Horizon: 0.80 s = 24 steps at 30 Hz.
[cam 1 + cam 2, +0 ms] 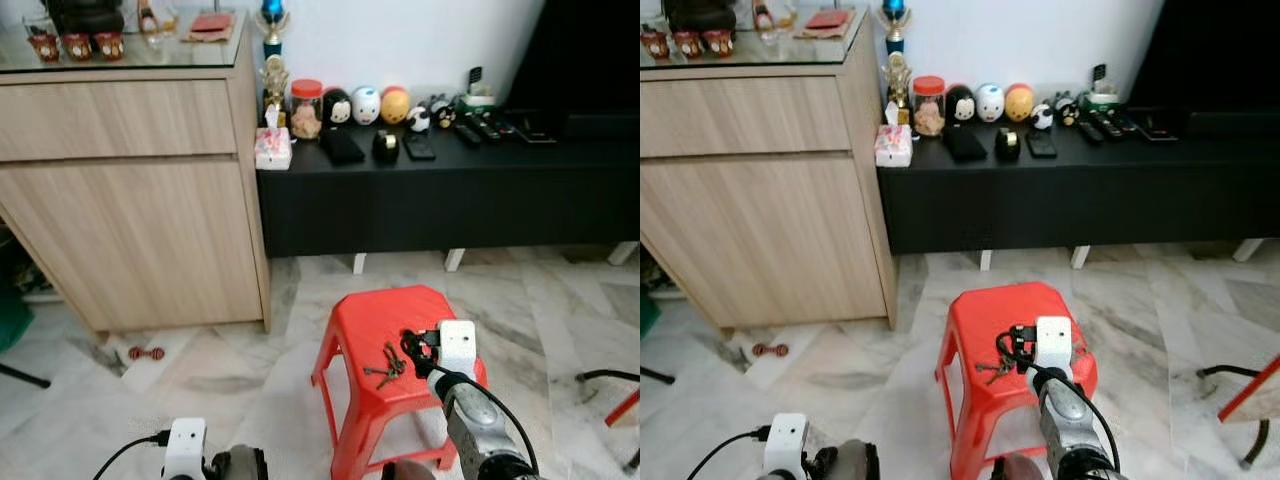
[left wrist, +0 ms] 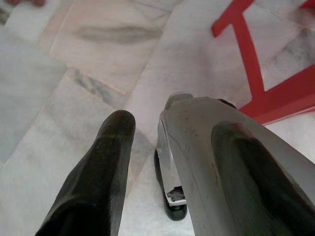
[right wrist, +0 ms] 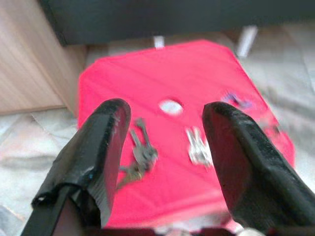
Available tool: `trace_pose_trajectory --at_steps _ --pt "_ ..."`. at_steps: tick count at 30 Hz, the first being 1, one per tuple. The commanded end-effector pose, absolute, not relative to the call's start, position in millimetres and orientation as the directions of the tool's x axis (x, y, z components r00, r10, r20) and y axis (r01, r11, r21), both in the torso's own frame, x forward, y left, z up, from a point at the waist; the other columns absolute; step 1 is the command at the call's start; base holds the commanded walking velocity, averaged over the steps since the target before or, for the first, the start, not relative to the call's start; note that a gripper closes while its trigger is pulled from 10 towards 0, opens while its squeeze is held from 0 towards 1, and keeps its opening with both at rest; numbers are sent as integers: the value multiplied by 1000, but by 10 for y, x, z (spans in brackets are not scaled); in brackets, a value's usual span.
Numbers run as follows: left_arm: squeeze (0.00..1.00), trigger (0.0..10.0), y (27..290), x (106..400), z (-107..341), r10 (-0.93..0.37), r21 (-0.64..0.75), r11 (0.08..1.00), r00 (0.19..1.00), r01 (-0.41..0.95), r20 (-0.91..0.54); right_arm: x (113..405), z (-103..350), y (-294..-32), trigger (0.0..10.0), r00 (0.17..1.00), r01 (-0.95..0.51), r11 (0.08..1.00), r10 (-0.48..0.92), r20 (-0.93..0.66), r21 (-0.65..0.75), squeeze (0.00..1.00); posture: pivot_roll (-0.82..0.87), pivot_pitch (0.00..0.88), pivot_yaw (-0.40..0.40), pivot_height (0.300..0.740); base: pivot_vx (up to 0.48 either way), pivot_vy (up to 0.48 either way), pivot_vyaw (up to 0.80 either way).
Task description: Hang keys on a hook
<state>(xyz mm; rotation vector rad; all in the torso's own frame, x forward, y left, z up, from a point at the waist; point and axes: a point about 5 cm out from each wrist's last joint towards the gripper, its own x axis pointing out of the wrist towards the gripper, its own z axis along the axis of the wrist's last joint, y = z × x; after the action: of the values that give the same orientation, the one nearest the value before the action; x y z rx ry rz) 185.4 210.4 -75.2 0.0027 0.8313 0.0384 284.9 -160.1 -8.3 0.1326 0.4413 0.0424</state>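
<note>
Red plastic stool [image 1: 370, 320] holds the keys [image 3: 142, 155]; right gripper [image 3: 165, 147] hovers above, fingers spread (pickup step), needing descent.

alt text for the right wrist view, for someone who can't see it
The right gripper hovers open above a red plastic stool, its two black fingers framing two bunches of keys lying on the seat near a small centre hole. Marble floor, a wooden cabinet and a black console lie beyond.

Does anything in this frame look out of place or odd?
Only small things. Bunches of metal keys lie loose on the red plastic stool, no hook nearby. A small red dumbbell-shaped object lies on the marble floor beside the wooden cabinet. The right pincer hovers open above the keys.
</note>
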Motion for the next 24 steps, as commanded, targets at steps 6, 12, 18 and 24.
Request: trace_pose_trajectory --at_steps 6,12,18,24 --pt "0 10000 2005 1642 -886 9 -5 1000 591 -22 -807 2899 -72 -1599 10000 885 1 986 76 -458 166 0 -5 18 -63 611 0 0 0" --pt "0 10000 2021 1646 -882 14 -1 1000 590 -25 -807 2904 -78 -1589 10000 877 3 988 73 -475 157 0 -1 23 -62 611 0 0 0" --pt "0 10000 2031 1652 -877 14 -2 1000 593 -25 -805 2897 -89 -1591 10000 873 12 988 65 -484 154 0 -4 21 -59 611 0 0 0" --pt "0 10000 2029 1664 -873 13 -1 1000 595 -23 -803 2875 -113 -1612 10000 863 4 989 71 -500 146 0 -4 22 -61 611 217 0 0"
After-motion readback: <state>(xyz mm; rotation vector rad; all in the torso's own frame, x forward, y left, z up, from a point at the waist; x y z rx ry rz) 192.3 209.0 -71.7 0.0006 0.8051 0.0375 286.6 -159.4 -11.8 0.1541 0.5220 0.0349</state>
